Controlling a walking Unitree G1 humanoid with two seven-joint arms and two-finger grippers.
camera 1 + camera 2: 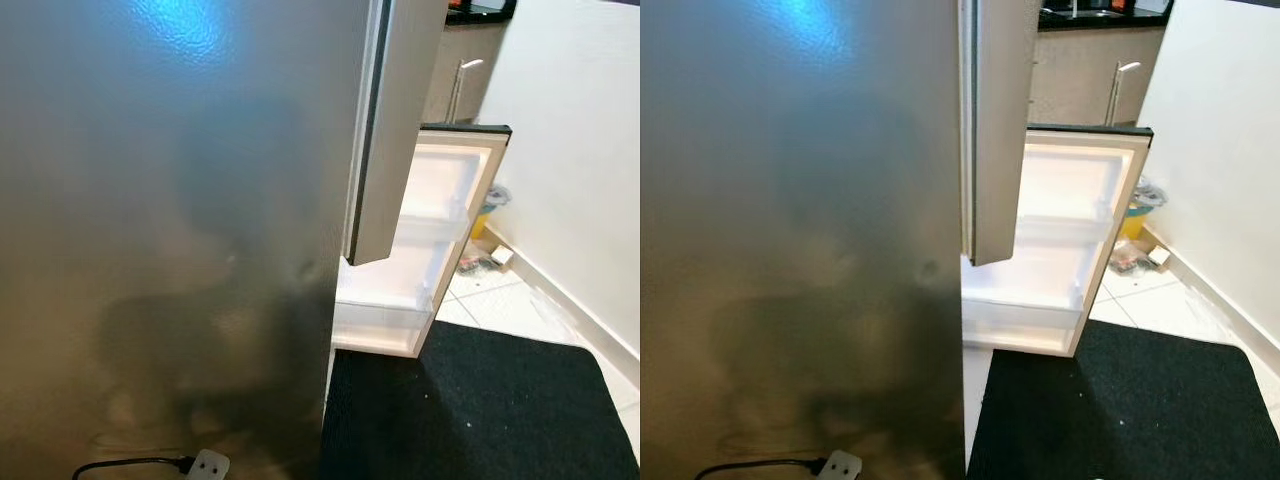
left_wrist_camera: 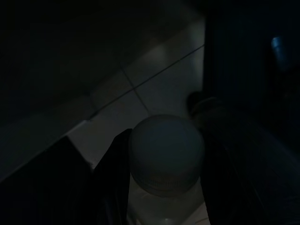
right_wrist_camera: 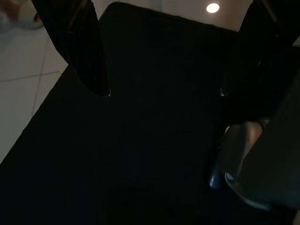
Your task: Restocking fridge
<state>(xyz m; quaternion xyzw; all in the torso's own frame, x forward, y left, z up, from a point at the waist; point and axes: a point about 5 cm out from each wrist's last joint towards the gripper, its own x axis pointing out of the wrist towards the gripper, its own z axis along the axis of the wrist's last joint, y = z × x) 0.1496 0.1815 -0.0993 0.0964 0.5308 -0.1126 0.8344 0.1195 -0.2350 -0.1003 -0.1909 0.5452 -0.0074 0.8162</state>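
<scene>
A black mat (image 1: 480, 410) covers the lower right of the frame, on pale floor tiles (image 1: 510, 305). A white wall (image 1: 575, 150) fills the right side — small clutter (image 1: 485, 255) lies at its foot. At bottom left sits a white plug (image 1: 207, 465) with a black cable (image 1: 125, 464).

Fridge side wall (image 1: 170, 230) close in front, on left. Open fridge door (image 1: 440, 230) to its right, shelves on inside. Mat (image 1: 480, 410) on floor below door. Wall (image 1: 580, 150) at far right. Cabinet (image 1: 1090, 85) behind door. Plug and cord (image 1: 190, 465) low by fridge side.
</scene>
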